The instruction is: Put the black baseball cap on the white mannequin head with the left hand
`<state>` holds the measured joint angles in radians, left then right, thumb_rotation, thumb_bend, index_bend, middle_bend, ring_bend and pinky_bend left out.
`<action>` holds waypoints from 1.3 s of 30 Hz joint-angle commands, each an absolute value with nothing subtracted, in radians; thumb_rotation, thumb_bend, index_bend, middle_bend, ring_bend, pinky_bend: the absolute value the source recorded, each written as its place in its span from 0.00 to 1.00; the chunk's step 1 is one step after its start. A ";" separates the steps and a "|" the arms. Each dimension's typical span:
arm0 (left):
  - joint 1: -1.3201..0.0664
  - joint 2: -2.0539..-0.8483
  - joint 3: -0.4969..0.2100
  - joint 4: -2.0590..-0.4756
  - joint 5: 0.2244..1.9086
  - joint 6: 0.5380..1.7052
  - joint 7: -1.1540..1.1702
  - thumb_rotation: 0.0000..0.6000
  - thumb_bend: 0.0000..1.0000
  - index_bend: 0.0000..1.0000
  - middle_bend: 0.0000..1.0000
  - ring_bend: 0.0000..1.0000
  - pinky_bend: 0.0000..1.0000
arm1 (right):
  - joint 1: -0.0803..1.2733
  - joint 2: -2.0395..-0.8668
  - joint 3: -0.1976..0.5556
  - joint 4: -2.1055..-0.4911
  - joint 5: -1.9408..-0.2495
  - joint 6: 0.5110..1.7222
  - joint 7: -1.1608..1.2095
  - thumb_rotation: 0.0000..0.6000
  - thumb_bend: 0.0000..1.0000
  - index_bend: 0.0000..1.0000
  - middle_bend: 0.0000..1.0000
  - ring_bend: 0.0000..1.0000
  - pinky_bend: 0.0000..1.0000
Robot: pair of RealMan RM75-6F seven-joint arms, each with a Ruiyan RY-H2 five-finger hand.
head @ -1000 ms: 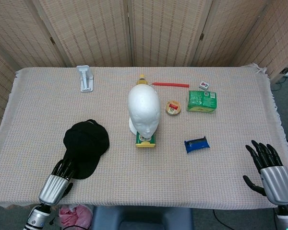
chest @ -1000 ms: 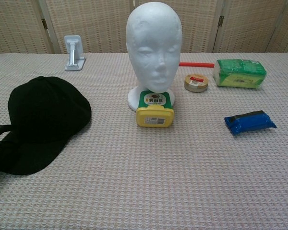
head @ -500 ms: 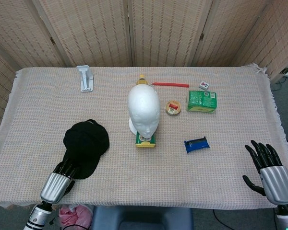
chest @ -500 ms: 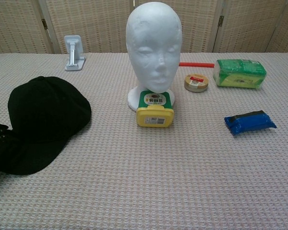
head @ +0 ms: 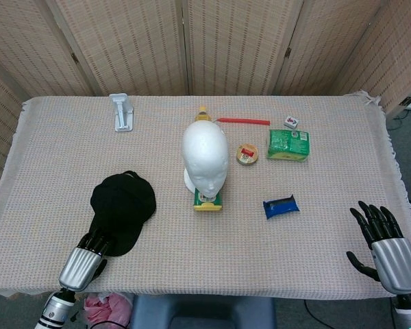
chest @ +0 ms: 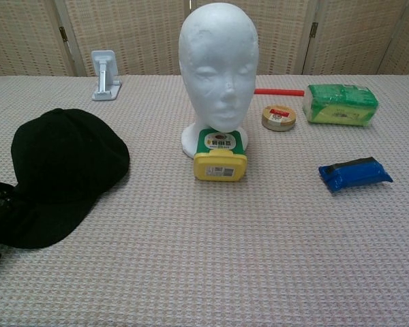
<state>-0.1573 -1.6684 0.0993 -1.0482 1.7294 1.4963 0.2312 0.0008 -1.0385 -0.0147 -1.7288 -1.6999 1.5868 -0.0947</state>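
The black baseball cap [head: 122,204] lies flat left of the white mannequin head [head: 205,157] — brim toward the near edge. The left hand [head: 84,259] meets that brim; whether it grips, I cannot tell. The right hand [head: 388,251] — fingers spread, empty — sits well apart.

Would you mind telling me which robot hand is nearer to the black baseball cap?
Left. The left robot hand is at the brim of the black baseball cap; the right robot hand is far across the table.

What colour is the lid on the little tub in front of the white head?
Yellow. The tub shows best in the chest view.
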 commanded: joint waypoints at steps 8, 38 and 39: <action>-0.165 -1.678 0.095 -1.015 1.724 1.493 0.201 1.00 0.41 0.24 0.25 0.15 0.26 | 0.001 -1.041 -0.014 -1.729 -1.698 1.585 -0.100 1.00 0.19 0.00 0.00 0.00 0.00; -0.194 -1.795 0.084 -0.772 1.746 1.566 0.078 1.00 0.41 0.34 0.33 0.19 0.31 | 0.001 -1.043 -0.011 -1.730 -1.690 1.579 -0.109 1.00 0.19 0.00 0.00 0.00 0.00; -0.195 -1.799 0.084 -0.765 1.747 1.568 0.074 1.00 0.41 0.35 0.33 0.19 0.31 | 0.001 -1.044 -0.011 -1.730 -1.689 1.579 -0.110 1.00 0.19 0.00 0.00 0.00 0.00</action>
